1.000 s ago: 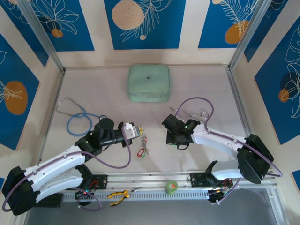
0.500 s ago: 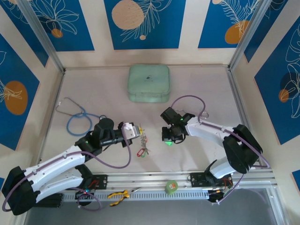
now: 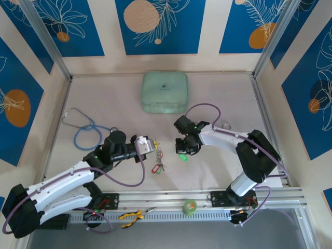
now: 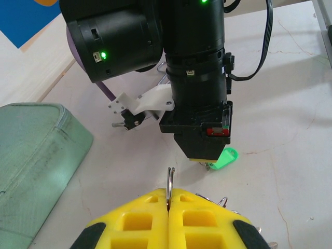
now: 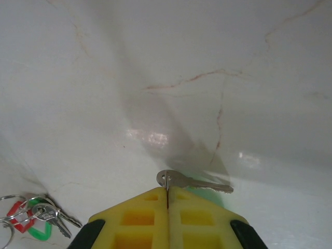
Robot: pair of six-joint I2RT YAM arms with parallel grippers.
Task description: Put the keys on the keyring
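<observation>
My left gripper (image 3: 150,147) (image 4: 169,193) is shut on the keyring (image 4: 170,179), a thin metal loop standing edge-on out of its yellow fingertips. Below it lie keys (image 3: 158,166) with a red tag (image 3: 154,169). These keys (image 5: 39,215), with red and green tags, also sit at the lower left of the right wrist view. My right gripper (image 3: 182,151) (image 5: 167,196) is shut on the small ring of a silvery key (image 5: 194,182) with a green tag (image 3: 182,157) (image 4: 223,158). It hangs just above the table, a short way right of the left gripper.
A mint-green case (image 3: 165,92) (image 4: 31,161) lies at the back centre. A stethoscope with blue tubing (image 3: 85,134) is at the left. On the near rail sit a green tape roll (image 3: 190,207) and yellow-handled pliers (image 3: 132,215).
My right gripper has swung left and slightly back toward the left gripper, carrying the green-tagged key with it. The left arm has stayed still.
</observation>
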